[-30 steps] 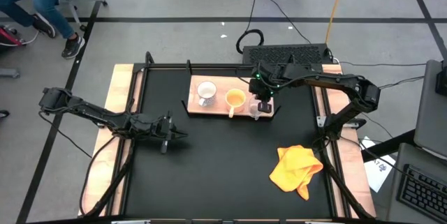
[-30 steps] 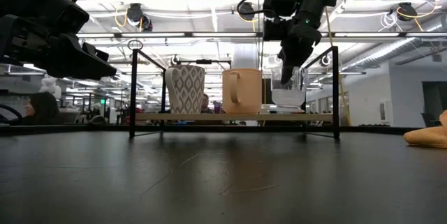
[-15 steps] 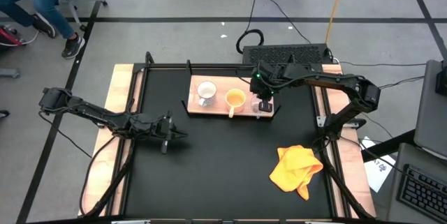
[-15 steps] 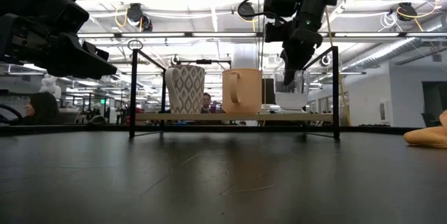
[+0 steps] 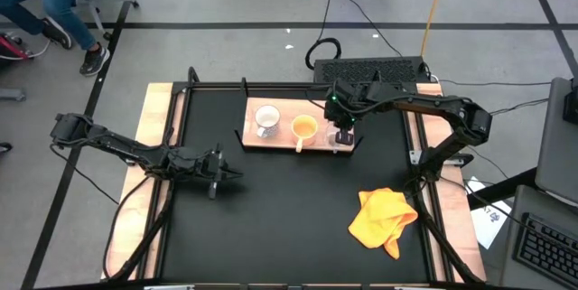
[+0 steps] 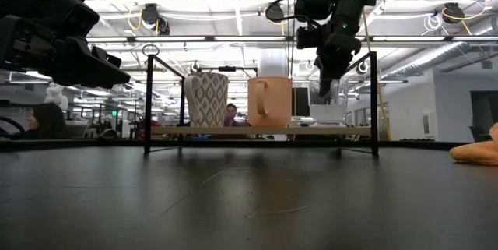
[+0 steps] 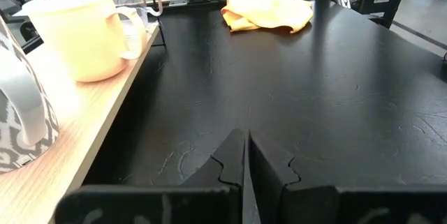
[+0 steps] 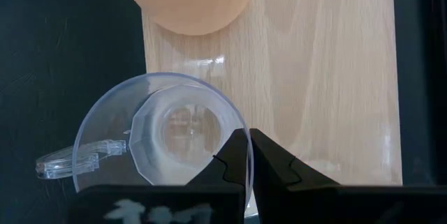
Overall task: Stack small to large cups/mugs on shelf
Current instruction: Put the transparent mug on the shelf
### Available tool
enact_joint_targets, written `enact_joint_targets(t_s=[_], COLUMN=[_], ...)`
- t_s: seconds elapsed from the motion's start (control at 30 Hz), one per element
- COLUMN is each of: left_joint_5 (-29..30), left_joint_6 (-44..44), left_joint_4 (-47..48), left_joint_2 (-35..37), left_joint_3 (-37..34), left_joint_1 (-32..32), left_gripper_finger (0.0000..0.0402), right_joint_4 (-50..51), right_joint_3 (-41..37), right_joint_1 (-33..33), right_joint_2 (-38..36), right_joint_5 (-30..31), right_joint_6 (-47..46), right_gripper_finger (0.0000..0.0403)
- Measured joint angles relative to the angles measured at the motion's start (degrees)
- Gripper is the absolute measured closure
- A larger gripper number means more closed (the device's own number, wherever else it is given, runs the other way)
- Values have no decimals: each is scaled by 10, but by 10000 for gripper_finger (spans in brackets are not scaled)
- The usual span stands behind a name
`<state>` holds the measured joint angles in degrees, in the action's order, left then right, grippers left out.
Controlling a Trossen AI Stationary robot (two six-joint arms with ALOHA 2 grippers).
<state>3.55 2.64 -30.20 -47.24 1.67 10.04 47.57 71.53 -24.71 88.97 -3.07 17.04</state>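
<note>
Right claw [image 8: 245,155]: fingers pressed together over clear glass cup [image 8: 164,135] rim, apparently pinching it; cup base on shelf [image 8: 328,77]. Left claw [image 7: 246,155]: closed, empty, above worktop [image 7: 328,105].

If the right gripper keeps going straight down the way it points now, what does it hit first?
Most likely the clear glass cup. The right gripper points down with its jaws closed over the cup's rim, so they would meet the rim or wall, then the shelf beneath. How far above the rim they hang is unclear.

Overhead and table-level cameras share the shelf [image 5: 298,142]; wrist cameras look close
</note>
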Motion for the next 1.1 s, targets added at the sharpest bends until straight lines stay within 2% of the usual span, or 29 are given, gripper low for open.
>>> enact_joint_targets(t_s=[0.4,1.1], left_joint_5=[0,-4], left_joint_6=[-2,-4], left_joint_4=[0,2], left_joint_2=[0,0], left_joint_3=[0,0], left_joint_1=[0,0], left_gripper_finger=[378,378], right_joint_4=[-23,-19], right_joint_3=[3,1], right_joint_1=[-4,-5], right_joint_2=[43,42], right_joint_5=[-1,1], right_joint_6=[6,12], right_gripper_finger=[403,403])
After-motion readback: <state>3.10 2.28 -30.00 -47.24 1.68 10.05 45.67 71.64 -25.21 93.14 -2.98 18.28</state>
